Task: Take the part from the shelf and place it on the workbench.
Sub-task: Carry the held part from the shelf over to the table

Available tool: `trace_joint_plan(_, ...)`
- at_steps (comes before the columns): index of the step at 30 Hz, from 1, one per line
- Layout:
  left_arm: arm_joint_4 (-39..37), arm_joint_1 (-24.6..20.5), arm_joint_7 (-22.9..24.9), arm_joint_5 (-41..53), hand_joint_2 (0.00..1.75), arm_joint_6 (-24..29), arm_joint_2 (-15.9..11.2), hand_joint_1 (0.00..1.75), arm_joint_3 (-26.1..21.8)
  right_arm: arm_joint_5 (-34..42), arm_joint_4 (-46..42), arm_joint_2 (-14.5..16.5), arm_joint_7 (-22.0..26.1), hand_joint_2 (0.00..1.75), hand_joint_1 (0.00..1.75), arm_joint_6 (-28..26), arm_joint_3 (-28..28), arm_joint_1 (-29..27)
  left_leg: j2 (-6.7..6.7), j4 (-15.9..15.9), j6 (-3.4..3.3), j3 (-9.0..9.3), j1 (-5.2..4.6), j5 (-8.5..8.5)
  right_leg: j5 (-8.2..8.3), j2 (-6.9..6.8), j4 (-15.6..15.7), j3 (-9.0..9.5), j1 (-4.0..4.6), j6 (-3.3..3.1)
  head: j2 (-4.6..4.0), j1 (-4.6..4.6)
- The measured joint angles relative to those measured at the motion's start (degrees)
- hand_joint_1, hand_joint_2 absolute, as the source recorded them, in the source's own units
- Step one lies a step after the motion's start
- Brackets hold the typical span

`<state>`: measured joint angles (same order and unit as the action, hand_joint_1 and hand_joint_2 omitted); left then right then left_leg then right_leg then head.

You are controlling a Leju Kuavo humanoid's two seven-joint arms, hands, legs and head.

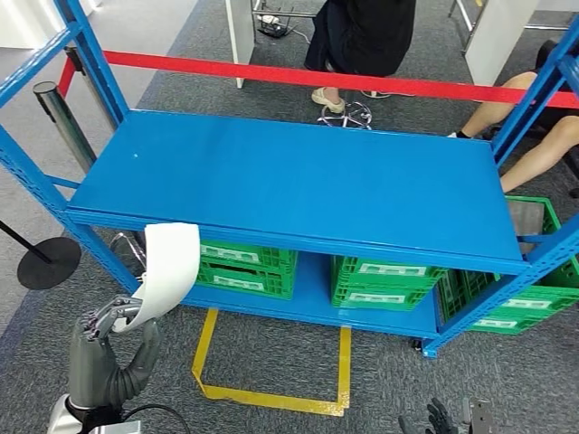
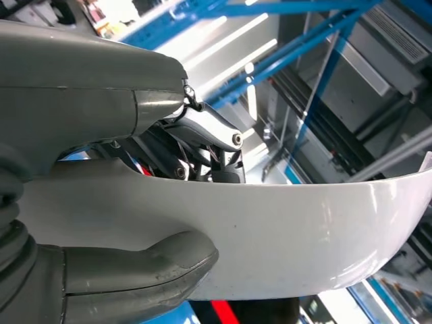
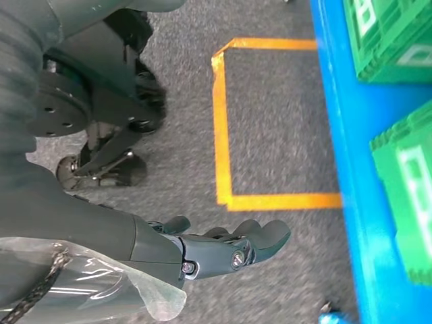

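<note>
The part is a curved white panel (image 1: 166, 271), held up in front of the left end of the blue shelf (image 1: 293, 181). My left hand (image 1: 109, 357) grips its lower end between thumb and fingers, low at the left of the head view. In the left wrist view the white panel (image 2: 285, 236) stretches away from my left hand (image 2: 152, 202), thumb (image 2: 152, 263) under it and fingers over it. My right hand (image 3: 224, 246) hangs low over the grey carpet, fingers straight and holding nothing; its fingertips (image 1: 437, 418) peek in at the bottom edge of the head view.
Green crates (image 1: 246, 267) (image 1: 383, 282) stand on the shelf's lower level, and another green crate (image 1: 533, 271) at its right end. A yellow tape square (image 1: 273, 362) marks the carpet. A red barrier tape (image 1: 327, 80) with a post (image 1: 58, 117) runs behind; people (image 1: 362, 36) sit beyond.
</note>
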<state>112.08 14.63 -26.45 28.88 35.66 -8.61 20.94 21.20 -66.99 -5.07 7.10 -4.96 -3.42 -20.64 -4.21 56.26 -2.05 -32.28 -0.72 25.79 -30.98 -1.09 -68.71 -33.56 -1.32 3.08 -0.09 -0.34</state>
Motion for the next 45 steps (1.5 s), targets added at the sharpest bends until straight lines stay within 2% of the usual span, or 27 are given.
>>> trace_joint_plan(2,0.0,0.0,-0.3,-0.1,1.75,0.0,0.0,1.75,0.1,0.3,-0.7,-0.3,0.0,1.75,0.00,-0.4,-0.1,-0.1,-0.92,1.2,0.37,-1.16,-0.20,-0.34,0.03,-2.52,7.8,5.76,0.29,-0.24,0.00,0.01)
trace_joint_plan(3,0.0,0.0,-0.5,-0.2,1.75,0.1,0.0,1.75,0.1,0.5,-1.0,-0.4,0.1,1.75,0.00,-0.5,-0.2,-0.1,-1.47,1.7,0.62,-1.49,-0.30,-0.50,-0.87,-3.24,10.5,7.28,0.46,-0.60,0.00,0.04)
trace_joint_plan(4,0.0,-0.1,-0.7,-0.4,1.75,0.1,0.0,1.75,0.1,0.7,-1.3,-0.5,0.1,1.75,0.00,-0.8,-0.3,-0.1,-2.07,2.0,0.87,-1.71,-0.35,-0.74,-1.59,-3.25,11.9,7.79,0.63,-1.05,0.00,0.02)
trace_joint_plan(6,0.0,-0.2,-0.9,-0.5,1.75,0.1,-0.1,1.75,0.2,1.1,-1.7,-0.7,0.1,1.75,0.00,-1.2,-0.6,-0.6,-2.59,2.4,1.54,-2.10,-0.21,-0.93,-1.34,-2.03,12.4,6.67,0.58,-2.14,0.00,0.03)
trace_joint_plan(8,-0.1,-0.1,-0.9,-0.6,1.75,0.2,-0.2,1.75,0.4,1.4,-2.0,-0.9,0.1,1.75,0.00,-1.5,-0.9,-1.1,-0.04,4.5,2.41,-2.74,0.17,2.45,-0.03,-1.04,12.4,5.27,0.43,-3.07,0.00,-0.01)
trace_joint_plan(10,-0.1,0.0,-0.9,-0.7,1.75,0.2,-0.3,1.75,0.5,1.6,-2.4,-0.9,0.1,1.75,0.00,-1.7,-1.1,-1.2,2.97,10.4,3.03,-3.66,0.53,8.62,1.49,0.16,12.3,3.77,0.44,-3.54,0.00,-0.04)
trace_joint_plan(11,-0.1,0.0,-0.9,-0.7,1.75,0.2,-0.3,1.75,0.5,1.7,-2.5,-1.0,0.2,1.75,0.00,-1.8,-1.2,-1.2,3.50,13.8,3.13,-3.97,0.59,10.68,2.26,0.83,12.2,2.98,0.49,-3.60,0.00,-0.04)
trace_joint_plan(12,-0.2,-0.1,-0.9,-0.8,1.75,0.2,-0.3,1.75,0.5,2.0,-2.5,-1.1,0.2,1.75,0.00,-2.0,-1.3,-1.2,3.70,16.2,3.13,-3.88,0.60,11.30,3.00,1.51,12.1,2.16,0.55,-3.60,0.00,-0.04)
trace_joint_plan(14,-0.2,-0.1,-0.9,-0.8,1.75,0.2,-0.3,1.75,0.6,2.5,-2.7,-1.3,0.3,1.75,0.00,-2.5,-1.6,-1.4,4.06,15.5,2.72,-1.44,0.58,8.95,4.37,2.86,11.7,0.21,0.66,-3.47,0.00,-0.04)
trace_joint_plan(16,-0.2,-0.3,-0.9,-0.9,1.75,0.1,-0.3,1.75,0.6,3.1,-3.1,-1.6,0.3,1.75,0.00,-3.0,-2.1,-1.6,5.40,7.9,1.73,3.88,0.51,6.34,5.63,4.05,11.4,-1.44,0.79,-3.19,0.00,-0.04)
trace_joint_plan(17,-0.2,-0.4,-0.9,-0.9,1.75,0.1,-0.3,1.75,0.7,3.3,-3.4,-1.7,0.3,1.75,0.00,-3.3,-2.3,-1.6,6.12,3.5,1.30,6.53,0.47,6.17,6.25,4.57,11.4,-1.97,0.84,-2.99,0.00,-0.02)
trace_joint_plan(19,-0.2,-0.6,-1.0,-0.9,1.75,0.1,-0.3,1.75,0.7,3.8,-3.7,-2.0,0.5,1.75,0.00,-3.6,-2.6,-1.8,6.85,-1.4,0.79,9.06,0.22,6.78,7.59,5.31,11.7,-2.53,0.72,-2.37,0.00,-0.02)
trace_joint_plan(21,-0.3,-0.8,-1.0,-1.0,1.75,0.1,-0.3,1.75,0.8,4.3,-3.8,-2.3,0.8,1.75,0.00,-3.9,-2.9,-2.1,6.31,-2.1,0.48,8.57,0.10,5.79,8.63,5.77,12.1,-2.92,0.51,-1.62,0.00,-0.04)
trace_joint_plan(22,-0.3,-0.9,-1.0,-1.0,1.75,0.0,-0.3,1.75,0.8,4.4,-3.8,-2.5,0.9,1.75,0.00,-4.1,-3.2,-2.3,5.95,-2.3,0.14,7.95,0.17,4.99,7.79,5.35,11.6,-3.39,0.52,-1.41,0.00,0.07)
trace_joint_plan(24,-0.4,-0.9,-1.0,-1.1,1.75,-0.1,-0.3,1.75,0.9,4.8,-3.8,-2.9,1.1,1.75,0.00,-4.4,-3.7,-2.3,5.16,-2.7,-0.46,6.25,0.35,3.28,2.60,3.55,7.9,-4.97,0.63,-1.20,0.00,0.37)
trace_joint_plan(26,-0.5,-0.8,-1.1,-1.1,1.75,-0.2,-0.3,1.75,0.9,5.1,-3.8,-3.3,1.2,1.75,0.00,-4.6,-4.1,-2.0,4.45,-2.6,-0.69,4.33,0.21,1.76,-3.28,1.97,0.9,-6.22,0.68,-0.95,0.00,0.58)
trace_joint_plan(27,-0.6,-0.7,-1.1,-1.1,1.75,-0.2,-0.3,1.75,0.9,5.2,-3.8,-3.4,1.3,1.75,0.00,-4.7,-4.2,-1.9,4.08,-2.4,-0.65,3.25,0.16,0.99,-4.14,1.68,-2.3,-6.27,0.64,-0.80,0.00,0.59)
trace_joint_plan(29,-0.8,-0.7,-1.1,-1.2,1.75,-0.2,-0.4,1.75,1.0,5.5,-3.8,-3.7,1.5,1.75,0.00,-4.7,-4.6,-1.7,3.51,-1.7,-0.41,0.80,0.18,-0.39,-1.42,1.49,-4.9,-4.46,0.55,-0.52,0.00,0.60)
trace_joint_plan(31,-0.9,-0.8,-1.2,-1.2,1.75,-0.2,-0.4,1.75,1.0,5.8,-3.8,-3.9,1.8,1.75,0.00,-4.7,-4.9,-1.6,3.20,-0.5,0.03,-1.57,0.17,-1.41,1.14,1.39,0.0,1.06,0.34,-0.35,0.00,0.59)
trace_joint_plan(33,-0.9,-0.8,-1.2,-1.2,1.75,-0.2,-0.4,1.75,1.0,6.0,-3.8,-4.2,2.0,1.75,0.00,-4.7,-5.2,-1.3,3.03,0.9,0.59,-3.16,0.03,-2.22,-0.92,1.34,9.4,8.14,0.28,-0.56,0.00,0.59)
trace_joint_plan(35,-0.9,-0.9,-1.2,-1.2,1.75,-0.2,-0.4,1.75,1.0,6.2,-3.9,-4.4,2.2,1.75,0.00,-4.8,-5.5,-1.2,2.94,1.6,1.14,-3.99,0.03,-3.30,-3.02,1.37,14.2,10.87,0.52,-1.23,0.00,0.56)
trace_joint_plan(37,-0.9,-0.8,-1.2,-1.2,1.75,-0.2,-0.5,1.75,1.0,6.3,-3.8,-4.5,2.2,1.75,0.00,-4.9,-5.8,-1.5,3.16,1.9,1.83,-4.60,0.29,-3.31,-2.45,1.13,14.2,9.79,0.56,-2.26,0.00,0.55)
trace_joint_plan(39,-1.0,-0.6,-1.2,-1.2,1.75,-0.2,-0.6,1.75,1.0,6.5,-3.8,-4.5,2.2,1.75,0.00,-4.9,-6.0,-1.6,3.53,5.0,2.66,-5.36,0.58,1.21,-1.09,0.78,14.2,8.37,0.46,-3.23,0.00,0.47)
trace_joint_plan(41,-1.1,-0.6,-1.2,-1.2,1.75,-0.2,-0.6,1.75,1.1,6.5,-3.8,-4.5,2.2,1.75,0.00,-4.9,-6.1,-1.6,3.68,11.8,3.29,-6.15,0.81,7.38,0.36,0.69,14.1,6.66,0.55,-3.63,0.00,0.38)
trace_joint_plan(42,-1.1,-0.6,-1.2,-1.2,1.75,-0.2,-0.6,1.75,1.1,6.5,-3.8,-4.5,2.2,1.75,0.00,-4.9,-6.2,-1.6,3.69,15.0,3.46,-6.23,0.89,8.74,1.07,0.66,13.9,5.81,0.60,-3.66,0.00,0.37)
trace_joint_plan(44,-1.2,-0.6,-1.2,-1.2,1.75,-0.3,-0.7,1.75,1.1,6.6,-3.8,-4.5,2.3,1.75,0.00,-5.0,-6.2,-1.5,3.72,17.4,3.46,-4.70,0.96,7.21,2.41,0.63,13.2,3.78,0.66,-3.56,0.00,0.36)
trace_joint_plan(45,-1.2,-0.6,-1.2,-1.3,1.75,-0.3,-0.7,1.75,1.1,6.7,-3.8,-4.5,2.4,1.75,0.00,-5.0,-6.3,-1.5,3.76,15.8,3.30,-2.77,0.95,5.39,3.01,0.65,12.8,2.72,0.67,-3.46,0.00,0.36)
